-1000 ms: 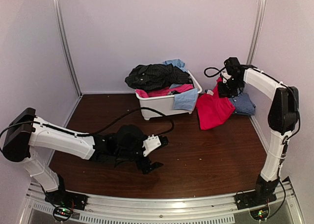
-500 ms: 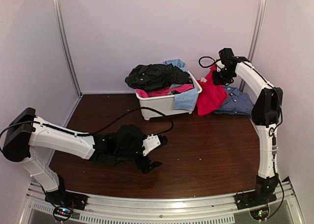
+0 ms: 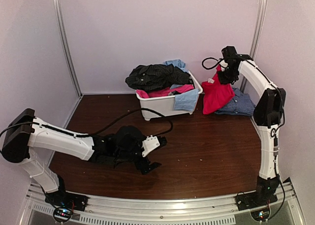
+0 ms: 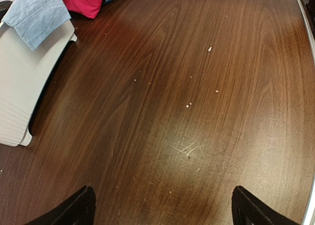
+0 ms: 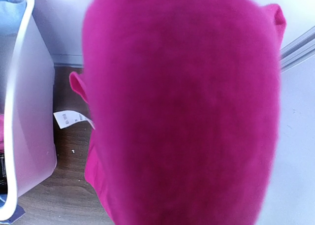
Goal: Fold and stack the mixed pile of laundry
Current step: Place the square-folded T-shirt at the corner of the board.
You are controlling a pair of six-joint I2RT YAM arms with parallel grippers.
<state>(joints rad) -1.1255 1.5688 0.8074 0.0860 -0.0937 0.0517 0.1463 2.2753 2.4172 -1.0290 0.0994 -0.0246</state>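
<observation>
A pink-red garment (image 3: 217,96) is held up at two o'clock.
Its top is pinched in the right gripper (image 3: 226,78), just beside the blue checked shirt (image 3: 242,105). The left gripper (image 3: 154,154) is spread wide at seven o'clock. The laundry pile (image 3: 156,77) is heaped in the white tub (image 3: 160,106) at twelve.

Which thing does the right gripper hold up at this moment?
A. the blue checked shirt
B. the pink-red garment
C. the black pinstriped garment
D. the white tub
B: the right gripper is shut on the pink-red garment, which hangs from it, to the right of the white tub.
</observation>
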